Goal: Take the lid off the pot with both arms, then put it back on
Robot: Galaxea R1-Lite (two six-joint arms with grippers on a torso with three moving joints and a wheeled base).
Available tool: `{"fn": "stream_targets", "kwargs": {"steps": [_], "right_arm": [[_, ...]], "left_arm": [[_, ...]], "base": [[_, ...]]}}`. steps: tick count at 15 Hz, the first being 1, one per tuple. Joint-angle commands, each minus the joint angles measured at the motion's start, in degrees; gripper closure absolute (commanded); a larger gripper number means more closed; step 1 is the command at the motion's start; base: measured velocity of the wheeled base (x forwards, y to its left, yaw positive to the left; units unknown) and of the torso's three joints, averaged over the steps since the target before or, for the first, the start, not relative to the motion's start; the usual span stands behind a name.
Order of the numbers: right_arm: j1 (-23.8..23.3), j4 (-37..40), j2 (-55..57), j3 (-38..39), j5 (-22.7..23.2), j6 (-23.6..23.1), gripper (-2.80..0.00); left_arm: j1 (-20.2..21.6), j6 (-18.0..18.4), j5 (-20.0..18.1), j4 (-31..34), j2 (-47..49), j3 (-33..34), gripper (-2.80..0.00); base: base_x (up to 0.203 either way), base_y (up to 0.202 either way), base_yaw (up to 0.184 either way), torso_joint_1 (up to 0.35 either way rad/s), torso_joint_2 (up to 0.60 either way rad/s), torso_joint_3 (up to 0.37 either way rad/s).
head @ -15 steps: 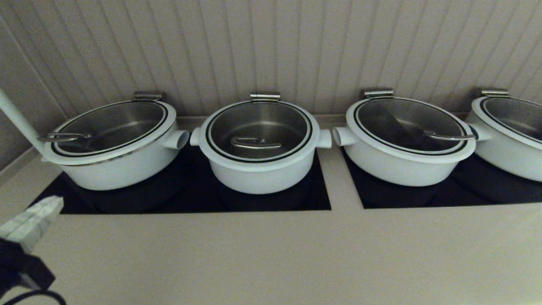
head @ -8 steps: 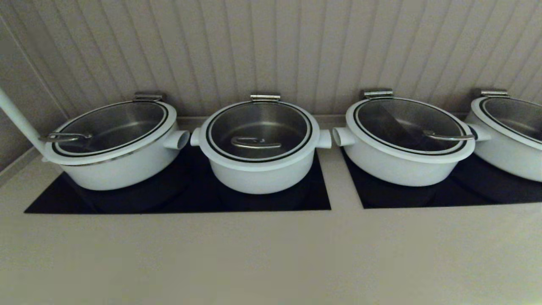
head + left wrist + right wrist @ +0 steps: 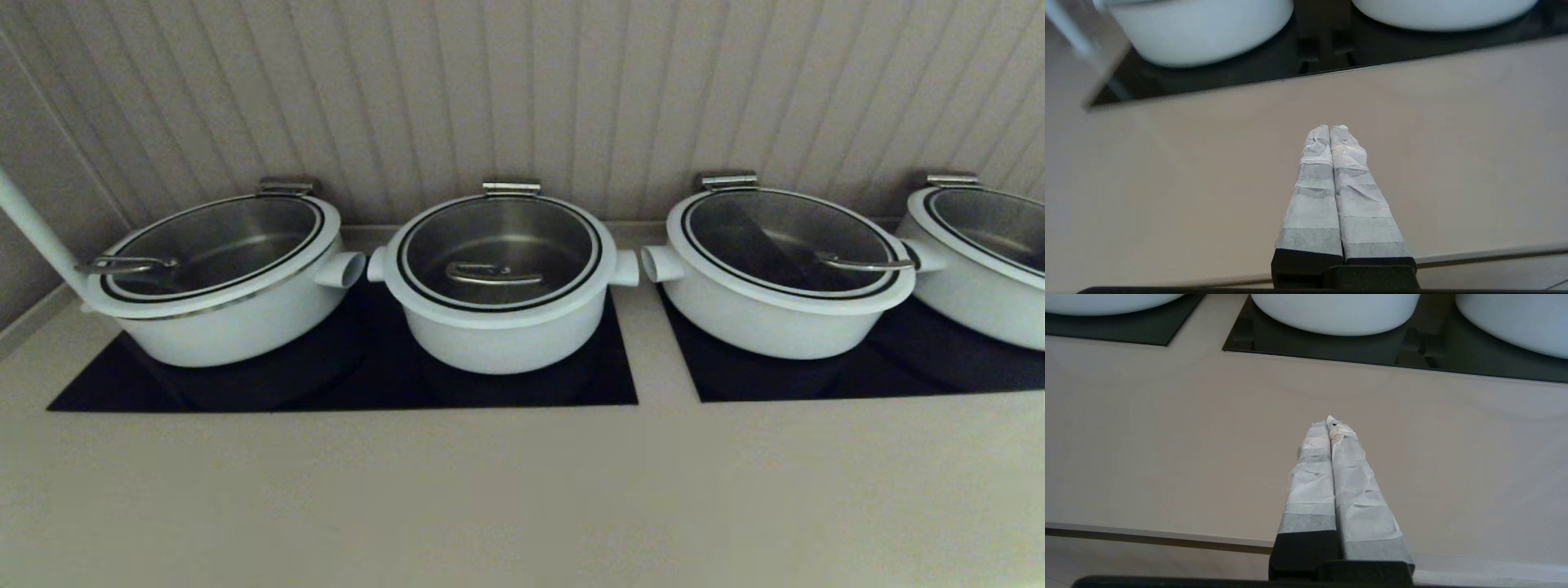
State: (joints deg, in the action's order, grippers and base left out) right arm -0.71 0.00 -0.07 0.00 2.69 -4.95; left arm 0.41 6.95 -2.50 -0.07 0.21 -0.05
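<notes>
While wrist views show each closed gripper (image 3: 1329, 127) (image 3: 1329, 421), head view lacks both

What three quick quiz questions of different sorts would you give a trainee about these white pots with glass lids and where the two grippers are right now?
1. True or false: the glass lid of the white round pot second from the left sits closed on it.
2. Multiple choice: the tape-wrapped left gripper is A) shut over the beige counter, B) open around a lid handle, C) holding a lid.
3. Fill in: the right gripper is ____.

Key: 1 true; 2 A; 3 shut.
</notes>
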Motion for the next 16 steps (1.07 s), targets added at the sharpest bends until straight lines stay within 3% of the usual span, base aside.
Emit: {"fn": "stream_targets", "kwargs": {"steps": [1,4,14,16], "right_arm": [[0.0,0.0,0.1,0.0,0.0,-0.1,0.00],[0.0,0.0,0.1,0.0,0.0,-0.1,0.00],[0.0,0.2,0.1,0.0,0.0,-0.1,0.00],[0.0,2.1,0.4,-0.6,-1.2,1.9,0.00]], "left_arm": [[0.0,-3.9,0.5,0.1,-0.1,0.0,0.00],[0.0,-5.6,1.6,0.0,-0.1,0.0,0.00],[0.0,-5.8,1.7,0.1,-0.1,0.0,0.00],[0.0,-5.8,1.7,0.0,-0.1,0.0,0.00]], "base": [[0.000,0.000,0.000,0.000,0.00,0.000],[0.000,0.000,0.000,0.000,0.00,0.000],[0.000,0.000,0.000,0.000,0.00,0.000],[0.000,0.000,0.000,0.000,0.00,0.000]]}}
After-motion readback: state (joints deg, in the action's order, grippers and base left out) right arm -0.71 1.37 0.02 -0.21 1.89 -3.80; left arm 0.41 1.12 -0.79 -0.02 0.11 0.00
